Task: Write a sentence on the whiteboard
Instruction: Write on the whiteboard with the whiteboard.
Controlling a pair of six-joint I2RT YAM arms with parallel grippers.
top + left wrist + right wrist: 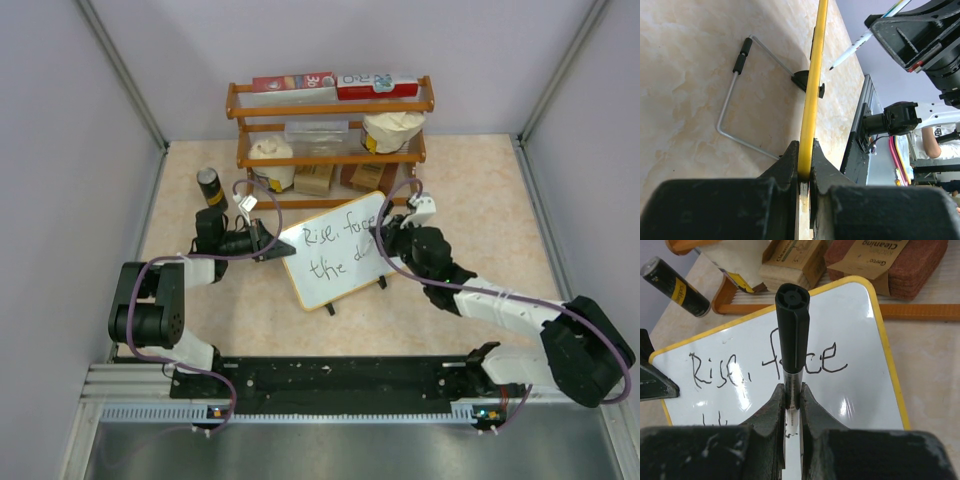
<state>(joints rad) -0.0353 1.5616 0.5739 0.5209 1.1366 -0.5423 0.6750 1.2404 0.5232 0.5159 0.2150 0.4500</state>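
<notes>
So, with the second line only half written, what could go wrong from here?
The left claw pinches only the thin edge of the whiteboard, so pen pressure might twist or tip it. The right claw grips the marker in a narrow pinch; it may slip or turn. It also hangs close over the sentence, so it could smear fresh ink.

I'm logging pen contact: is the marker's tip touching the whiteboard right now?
No: in the left wrist view, the marker tip hangs clear of the whiteboard, which is seen edge-on.
</notes>
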